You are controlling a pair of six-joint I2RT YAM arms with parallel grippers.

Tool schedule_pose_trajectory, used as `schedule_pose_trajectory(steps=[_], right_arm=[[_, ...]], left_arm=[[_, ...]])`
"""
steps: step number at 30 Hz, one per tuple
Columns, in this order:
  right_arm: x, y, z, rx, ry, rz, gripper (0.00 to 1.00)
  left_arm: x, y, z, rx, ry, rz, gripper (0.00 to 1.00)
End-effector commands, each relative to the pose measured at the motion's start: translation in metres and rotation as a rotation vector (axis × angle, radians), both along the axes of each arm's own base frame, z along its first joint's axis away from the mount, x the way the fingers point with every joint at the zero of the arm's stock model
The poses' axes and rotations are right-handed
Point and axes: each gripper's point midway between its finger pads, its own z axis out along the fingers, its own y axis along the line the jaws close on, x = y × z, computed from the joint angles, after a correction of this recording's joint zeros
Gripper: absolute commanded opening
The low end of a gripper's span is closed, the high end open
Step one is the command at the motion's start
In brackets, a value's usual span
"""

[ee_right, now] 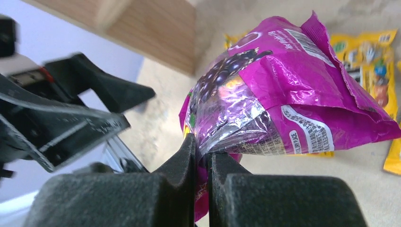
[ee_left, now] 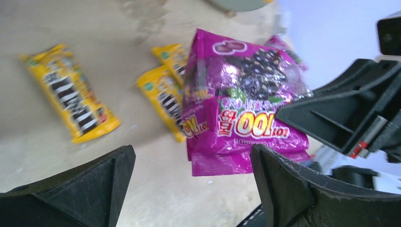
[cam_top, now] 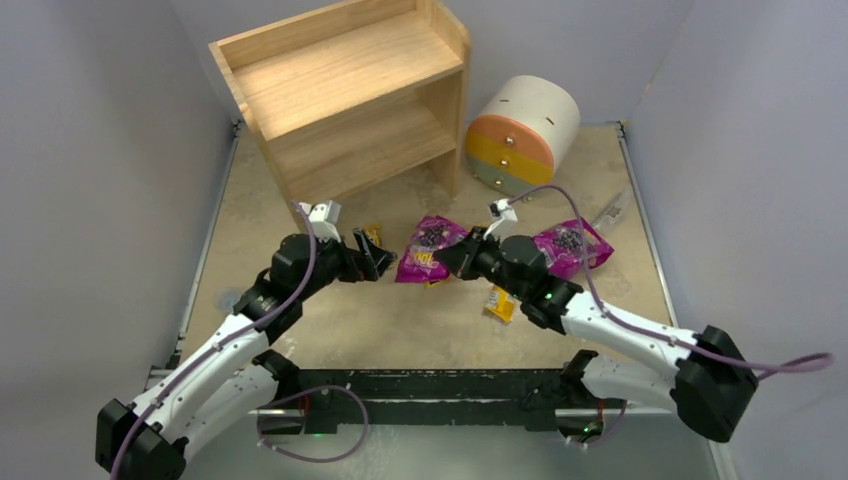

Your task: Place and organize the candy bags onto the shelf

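My right gripper (ee_right: 202,151) is shut on the edge of a magenta candy bag (ee_right: 283,94), which hangs in the air over the table's middle (cam_top: 428,248). My left gripper (ee_left: 191,184) is open just left of that bag (ee_left: 241,109), with nothing between its fingers. A second magenta bag (cam_top: 570,245) lies to the right, behind my right arm. Yellow packets (ee_left: 71,99) (ee_left: 163,99) (ee_left: 172,54) lie on the table beyond the bag. Another yellow packet (cam_top: 500,303) lies under my right arm. The wooden shelf (cam_top: 350,90) stands at the back left, both tiers bare.
A round white drum (cam_top: 522,133) with orange, yellow and green drawers stands right of the shelf. Grey walls close in the table on the left, right and back. The two grippers (cam_top: 375,255) (cam_top: 450,262) are close together, facing each other.
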Motion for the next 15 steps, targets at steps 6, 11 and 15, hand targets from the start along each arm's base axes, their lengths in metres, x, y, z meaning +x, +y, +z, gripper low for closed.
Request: schedule_pose_trajectory(steps=[6, 11, 15], right_arm=[[0.026, -0.024, 0.134, 0.301, -0.288, -0.201, 0.00], [0.040, -0.027, 0.154, 0.330, -0.356, -0.266, 0.00], [0.052, -0.034, 0.180, 0.390, -0.445, -0.339, 0.00]], left_arm=[[-0.007, -0.053, 0.091, -0.409, -0.165, -0.211, 1.00], [-0.002, -0.058, 0.094, -0.487, -0.115, -0.188, 1.00], [0.005, -0.054, 0.086, -0.494, -0.077, -0.129, 1.00]])
